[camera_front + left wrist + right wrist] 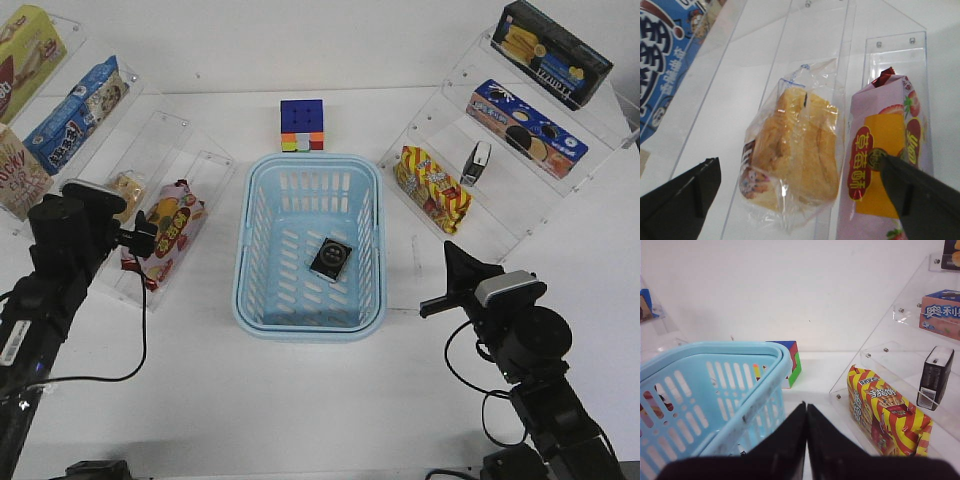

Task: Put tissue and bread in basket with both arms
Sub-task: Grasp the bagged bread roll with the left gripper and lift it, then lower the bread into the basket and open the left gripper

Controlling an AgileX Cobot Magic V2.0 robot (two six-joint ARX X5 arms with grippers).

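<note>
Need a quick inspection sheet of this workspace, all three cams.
Surface: white table, bare in front of the basket.
Job's things: tissue lies inside the blue basket; bread sits on the left clear shelf, beside the strawberry-print packet.
Clutter: colour cube behind the basket; striped snack bag and small black box on the right shelf; snack boxes on both racks.
Grippers: left claw open, fingers either side of the bread, not touching; right claw shut, empty, right of the basket.
Cables: black cables along both arms, on the table.
Surroundings: white wall, nothing else seen.
</note>
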